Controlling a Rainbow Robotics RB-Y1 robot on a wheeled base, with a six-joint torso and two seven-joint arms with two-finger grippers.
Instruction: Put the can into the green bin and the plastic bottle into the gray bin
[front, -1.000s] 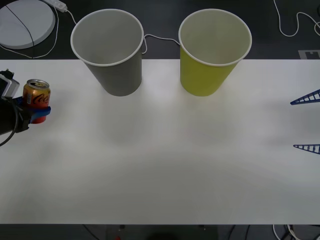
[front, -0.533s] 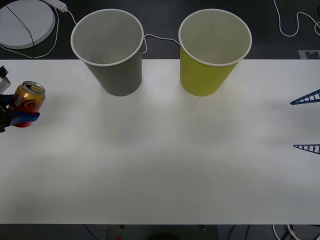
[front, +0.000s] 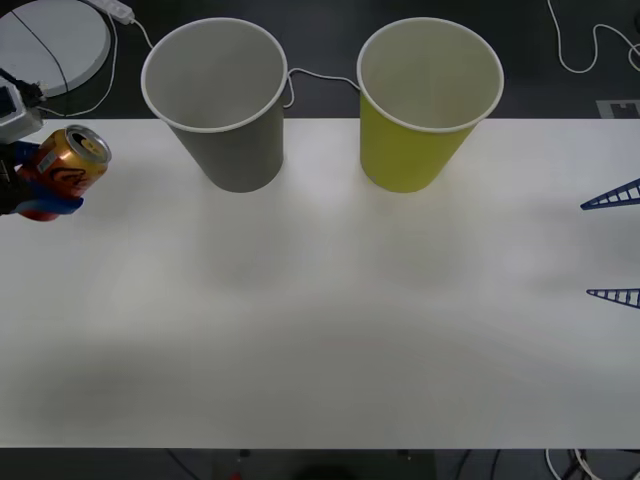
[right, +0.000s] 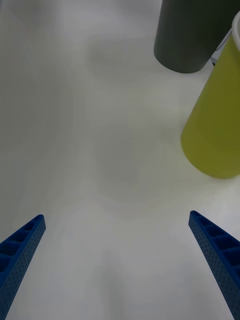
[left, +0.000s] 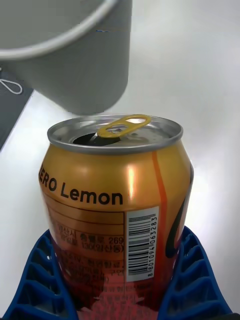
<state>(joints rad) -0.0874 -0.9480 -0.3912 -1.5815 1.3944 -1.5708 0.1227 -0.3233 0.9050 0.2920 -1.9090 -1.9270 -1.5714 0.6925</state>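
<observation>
Since a second ago the left tool (front: 42, 190) has carried the can (front: 68, 168) farther back along the left edge of the bench (front: 320, 330) and tipped it, so its silver top now leans toward the right and far side instead of standing straight. Both blue ribbed fingers (left: 35, 285) are clamped on the can's lower half, which the left wrist view shows clearly: an orange-gold can (left: 117, 200) marked "Lemon", its tab lifted over an opened mouth, with red near its base. It sits left of the gray bin (front: 218, 100) and apart from it; the gray bin's (left: 65, 50) rim and wall rise just beyond the can in the wrist view.

Both bins stand upright at the far side of the bench, the gray bin on the left and the green bin (front: 425, 100) just right of it, not touching. A white cable (front: 320, 76) runs behind them on the dark floor, and a round white disc (front: 50, 45) lies at the far left.

At the right edge, the right tool (front: 612, 245) hangs with its blue fingers (right: 215, 245) spread wide apart and nothing between them, well apart from the green bin (right: 215, 125).
</observation>
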